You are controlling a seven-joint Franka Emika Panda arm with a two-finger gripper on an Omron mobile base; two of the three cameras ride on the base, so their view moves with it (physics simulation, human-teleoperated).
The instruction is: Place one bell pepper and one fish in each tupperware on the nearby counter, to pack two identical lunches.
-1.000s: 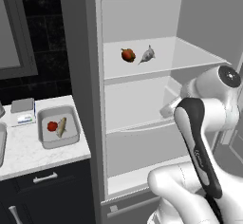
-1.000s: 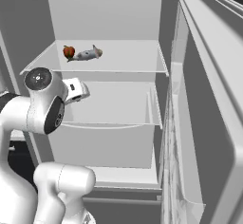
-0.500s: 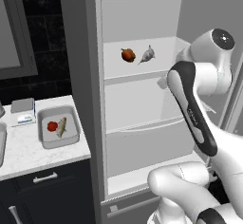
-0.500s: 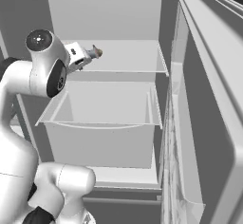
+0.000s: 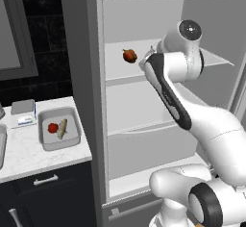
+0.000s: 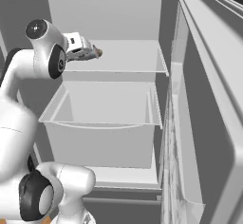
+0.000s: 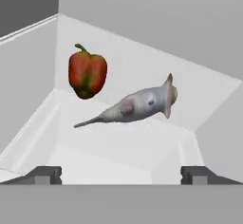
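Observation:
On the fridge's upper shelf lie a red bell pepper and a grey fish, side by side and apart. My gripper is open, level with that shelf, a short way in front of both with nothing between its fingertips. From the right base view the hand reaches over the shelf, and the fish's head shows just past it. On the white counter stands a grey tupperware holding a red bell pepper and a fish.
The open fridge door stands at the right. Below the upper shelf sits a clear drawer. A small grey box rests at the back of the counter. Part of another grey container shows at the counter's left edge.
The arm has risen from the middle shelf to the upper shelf, bringing the hand up to the pepper and fish. The gripper stayed open.

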